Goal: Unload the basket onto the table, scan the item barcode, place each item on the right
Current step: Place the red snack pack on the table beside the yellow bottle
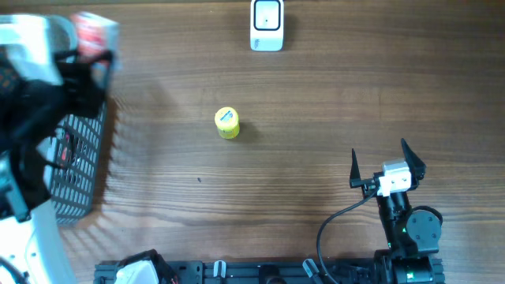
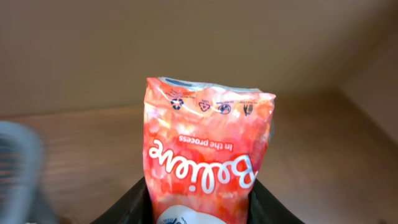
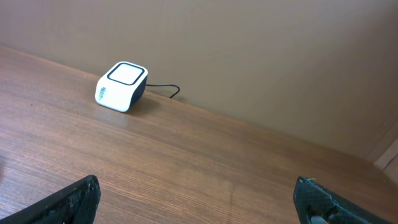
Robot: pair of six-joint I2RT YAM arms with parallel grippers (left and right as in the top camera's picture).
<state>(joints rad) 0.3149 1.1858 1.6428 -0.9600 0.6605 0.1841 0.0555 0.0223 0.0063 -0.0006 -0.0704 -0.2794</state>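
Glossy orange-red plastic snack pouch [image 2: 208, 155] stood lengthwise in the left claw [image 2: 199, 202], held above the wooden surface [image 1: 331, 102], far left of the white box scanner [image 1: 267, 25]; right claw [image 1: 379, 150] gaped wide, empty.

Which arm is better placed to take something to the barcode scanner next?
Left, probably: the left gripper holds the red pouch, while the right gripper is open and empty.

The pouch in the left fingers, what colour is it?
The pouch is mottled orange-red with white lettering; the left wrist view shows it best.
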